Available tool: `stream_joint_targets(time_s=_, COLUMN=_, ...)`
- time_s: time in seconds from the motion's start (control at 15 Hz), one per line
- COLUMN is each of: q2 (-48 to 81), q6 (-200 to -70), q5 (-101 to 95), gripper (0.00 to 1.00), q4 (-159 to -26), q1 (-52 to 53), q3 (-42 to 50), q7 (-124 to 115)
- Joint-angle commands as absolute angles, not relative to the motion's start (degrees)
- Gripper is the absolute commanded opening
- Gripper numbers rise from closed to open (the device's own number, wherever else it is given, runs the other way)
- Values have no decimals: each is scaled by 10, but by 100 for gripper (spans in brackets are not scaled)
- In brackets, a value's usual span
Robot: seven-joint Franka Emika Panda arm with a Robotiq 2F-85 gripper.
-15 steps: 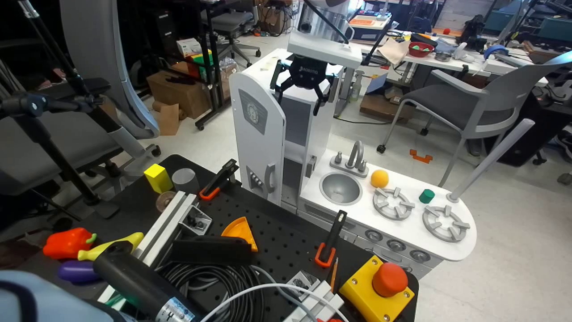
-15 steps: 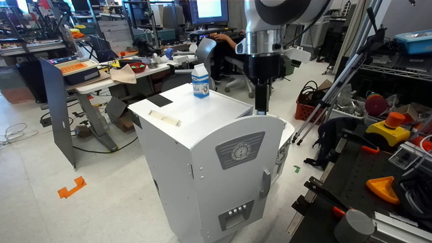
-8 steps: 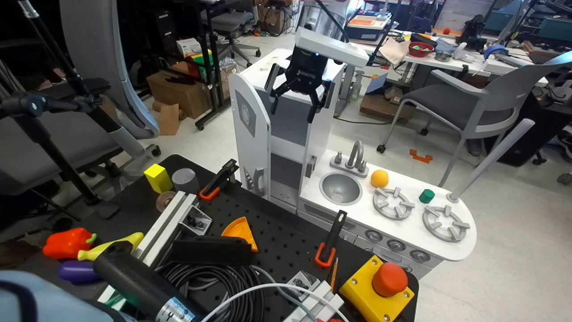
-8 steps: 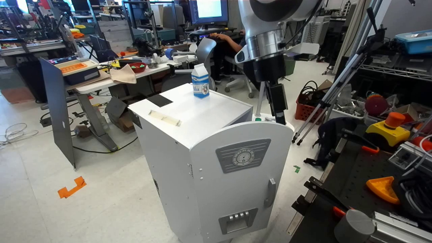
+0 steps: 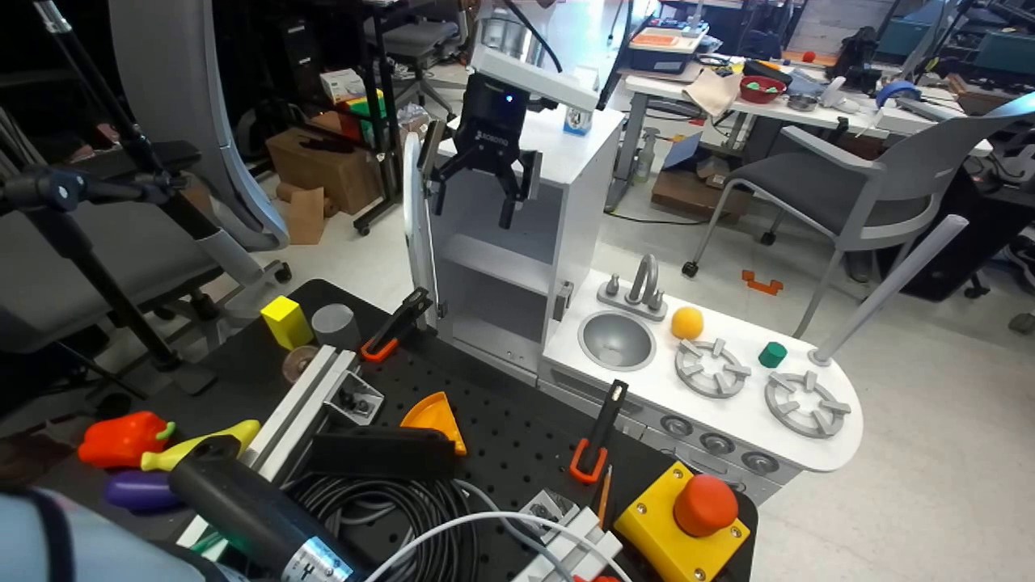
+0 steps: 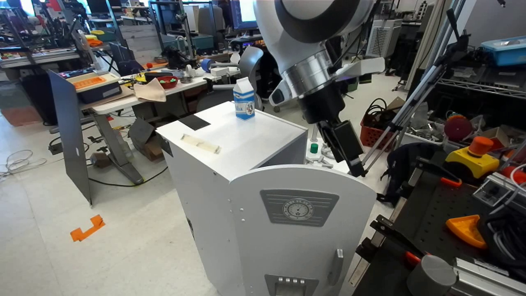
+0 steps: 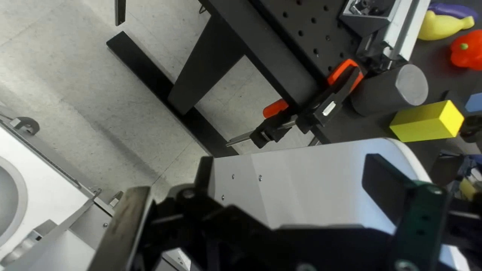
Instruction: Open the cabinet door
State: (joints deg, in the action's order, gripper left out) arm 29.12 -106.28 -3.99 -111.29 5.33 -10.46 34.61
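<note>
The white toy-kitchen cabinet (image 6: 205, 213) stands open, its tall light-grey plastic door (image 6: 302, 242) swung out, long axis upright. In an exterior view the black two-fingered hand (image 5: 473, 210), spread and empty, hangs just right of it, so an opening push would likely go left. The door stands wider than half a second ago.

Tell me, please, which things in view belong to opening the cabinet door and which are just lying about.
Part of the job:
cabinet door, standing open
its grey handle
white cabinet it hangs on
gripper, open, near the door's top edge

Just lying about:
milk carton on top of the cabinet
orange ball and green cylinder on the white counter
red pepper
purple eggplant
yellow block
</note>
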Motion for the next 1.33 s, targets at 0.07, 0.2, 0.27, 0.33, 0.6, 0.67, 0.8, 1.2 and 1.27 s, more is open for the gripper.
stream_joint_targets(time_s=0.07, q2=320, q6=-1038, q5=-72, gripper=100, q4=-1074, q1=76, q3=-109, q7=338)
stream_joint_targets(time_s=0.2, q2=322, q6=-1051, q5=-79, gripper=100, q4=-1073, q1=78, q3=-106, q7=328)
stream_joint_targets(time_s=0.27, q2=320, q6=-1061, q5=-83, gripper=100, q4=-1074, q1=78, q3=-104, q7=318)
stream_joint_targets(time_s=0.33, q2=317, q6=-1071, q5=-83, gripper=100, q4=-1078, q1=77, q3=-102, q7=306)
stream_joint_targets(time_s=0.6, q2=241, q6=-1149, q5=-76, gripper=100, q4=-1180, q1=74, q3=-101, q7=225)
stream_joint_targets(time_s=0.67, q2=224, q6=-1170, q5=-74, gripper=100, q4=-1207, q1=75, q3=-101, q7=205)
stream_joint_targets(time_s=0.8, q2=185, q6=-1192, q5=-78, gripper=100, q4=-1259, q1=82, q3=-101, q7=165)
stream_joint_targets(time_s=1.2, q2=44, q6=-1277, q5=-74, gripper=100, q4=-1429, q1=110, q3=-114, q7=35)
stream_joint_targets(time_s=1.27, q2=24, q6=-1304, q5=-77, gripper=100, q4=-1453, q1=115, q3=-115, q7=5)
